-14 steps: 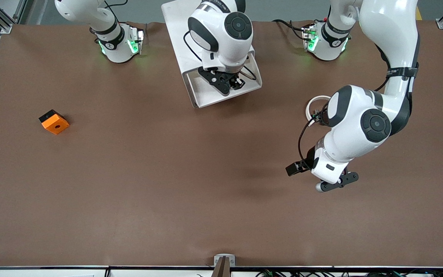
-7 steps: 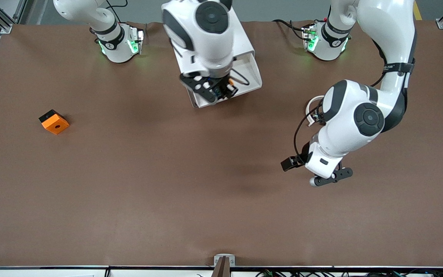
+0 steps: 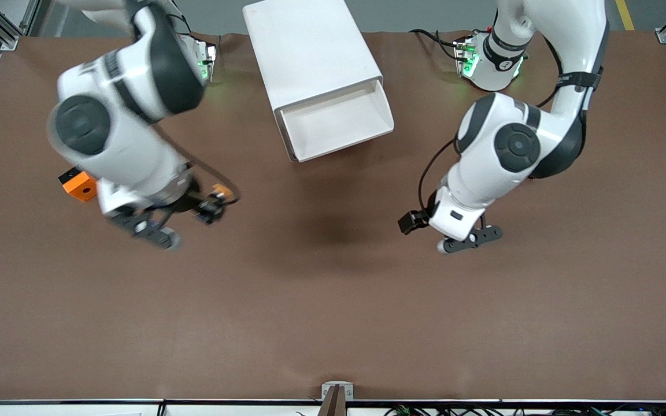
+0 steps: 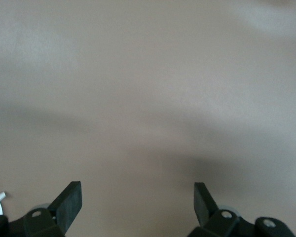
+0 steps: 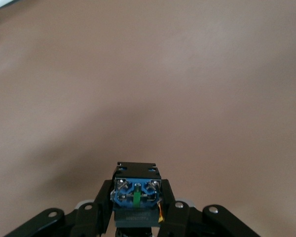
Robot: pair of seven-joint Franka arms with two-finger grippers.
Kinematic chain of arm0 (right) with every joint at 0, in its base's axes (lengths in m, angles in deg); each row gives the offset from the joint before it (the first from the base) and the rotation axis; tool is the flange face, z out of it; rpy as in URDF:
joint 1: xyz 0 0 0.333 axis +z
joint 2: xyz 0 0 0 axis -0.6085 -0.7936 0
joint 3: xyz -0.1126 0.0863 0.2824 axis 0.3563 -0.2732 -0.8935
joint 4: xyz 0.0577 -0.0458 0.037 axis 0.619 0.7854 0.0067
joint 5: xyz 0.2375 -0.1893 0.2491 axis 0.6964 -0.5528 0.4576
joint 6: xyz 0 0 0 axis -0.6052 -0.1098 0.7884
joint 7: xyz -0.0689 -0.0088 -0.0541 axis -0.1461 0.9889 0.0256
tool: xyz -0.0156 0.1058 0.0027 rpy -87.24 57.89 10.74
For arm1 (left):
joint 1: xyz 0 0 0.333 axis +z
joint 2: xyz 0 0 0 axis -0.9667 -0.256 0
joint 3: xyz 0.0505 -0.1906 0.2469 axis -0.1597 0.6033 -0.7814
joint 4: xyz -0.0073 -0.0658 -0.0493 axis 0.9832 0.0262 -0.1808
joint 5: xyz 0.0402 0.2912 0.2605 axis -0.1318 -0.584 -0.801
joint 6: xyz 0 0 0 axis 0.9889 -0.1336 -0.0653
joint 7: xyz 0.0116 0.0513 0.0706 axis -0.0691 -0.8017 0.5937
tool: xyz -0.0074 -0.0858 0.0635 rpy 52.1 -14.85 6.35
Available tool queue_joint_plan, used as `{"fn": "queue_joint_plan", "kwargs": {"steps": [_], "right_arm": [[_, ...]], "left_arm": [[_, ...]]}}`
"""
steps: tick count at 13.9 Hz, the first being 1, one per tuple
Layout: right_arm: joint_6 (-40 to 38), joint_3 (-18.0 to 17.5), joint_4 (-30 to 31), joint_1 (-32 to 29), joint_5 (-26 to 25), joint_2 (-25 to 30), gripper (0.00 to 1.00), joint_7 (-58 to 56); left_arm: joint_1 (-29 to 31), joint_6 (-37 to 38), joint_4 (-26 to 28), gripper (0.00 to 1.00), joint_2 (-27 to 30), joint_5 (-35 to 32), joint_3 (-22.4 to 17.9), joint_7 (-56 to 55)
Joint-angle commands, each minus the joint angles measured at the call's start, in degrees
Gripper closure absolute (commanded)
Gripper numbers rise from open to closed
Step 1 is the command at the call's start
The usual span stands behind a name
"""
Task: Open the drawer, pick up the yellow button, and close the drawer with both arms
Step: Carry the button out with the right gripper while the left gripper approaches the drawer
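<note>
My right gripper hangs over the bare table toward the right arm's end, shut on the button, whose orange cap shows beside the black fingers. In the right wrist view the button's blue base sits clamped between the two fingers of the right gripper. My left gripper hovers over bare table toward the left arm's end, open and holding nothing. The left wrist view shows the left gripper with its fingers wide apart over brown table. The white drawer stands pulled out of its white cabinet.
An orange square block lies on the table next to the right arm's forearm, partly covered by it. The two arm bases stand along the edge farthest from the front camera, either side of the cabinet.
The right arm has swung away from the open drawer toward its own end of the table, carrying the button. The left arm has drifted closer to the drawer, gripper still open.
</note>
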Motion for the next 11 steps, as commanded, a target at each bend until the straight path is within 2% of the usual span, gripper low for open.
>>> {"fn": "queue_joint_plan", "kwargs": {"steps": [1, 7, 11], "right_arm": [[4.56, -1.31, 2.16, -5.55, -1.54, -1.44, 1.0, -8.58], [21.16, -1.31, 14.1, -17.32, -3.74, -3.63, 1.0, -29.14], [26.1, -1.31, 15.26, -23.75, -4.18, -8.98, 1.0, -36.72]], "left_arm": [[-4.1, -0.12, 2.69, 0.0, 1.92, -2.69, -0.28, -6.06], [-11.66, 0.23, 4.89, 0.0, 1.31, -2.87, 0.16, -13.01], [-16.23, 0.93, 6.03, 0.0, 1.31, -2.87, 0.25, -15.91]]}}
